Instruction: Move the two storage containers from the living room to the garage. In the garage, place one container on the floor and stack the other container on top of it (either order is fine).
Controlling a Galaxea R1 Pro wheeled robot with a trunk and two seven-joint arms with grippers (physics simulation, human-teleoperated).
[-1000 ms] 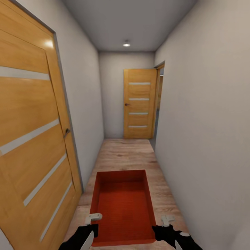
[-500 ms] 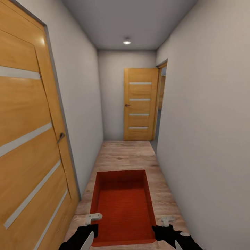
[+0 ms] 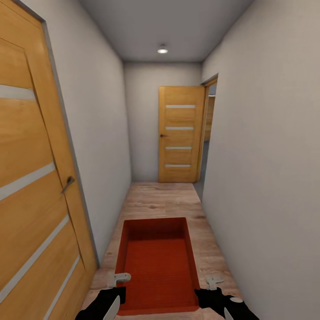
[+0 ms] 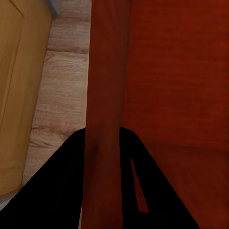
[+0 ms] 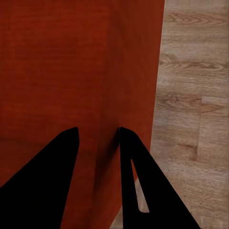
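Low in the centre of the head view, an orange-red rectangular open-topped storage container (image 3: 158, 262) with thin plain walls is carried between the two arms, its long sides running away from the camera and its inside bare. At the lower left of that frame the left gripper (image 3: 116, 284), black with pale finger parts, sits on the container's left long wall near the close corner; at the lower right the right gripper (image 3: 212, 284) sits at the right long wall opposite it.

Seen from the left wrist, the left gripper (image 4: 102, 157) has its two dark fingers (image 4: 62, 191) on either side of the container's thin wall (image 4: 107, 95), closed onto it and holding it. Seen from the right wrist, the right gripper (image 5: 98, 157) does not straddle the other wall (image 5: 129, 71): both fingers are inside the bin, apart, the right one against the wall's inner face and nothing clamped between them.

Beneath and ahead of the container runs a light wood plank floor (image 3: 162, 200) of a narrow hallway with pale grey-beige walls (image 3: 266, 155). Along the left edge of the head view stands a large honey-coloured wooden door (image 3: 31, 178) with pale horizontal strips and a dark handle. At the far end, right of centre, a matching wooden door (image 3: 180, 133) stands beside an open doorway (image 3: 208, 133) in the right wall. Near the top centre a round ceiling light (image 3: 162, 50) glows on the grey ceiling.
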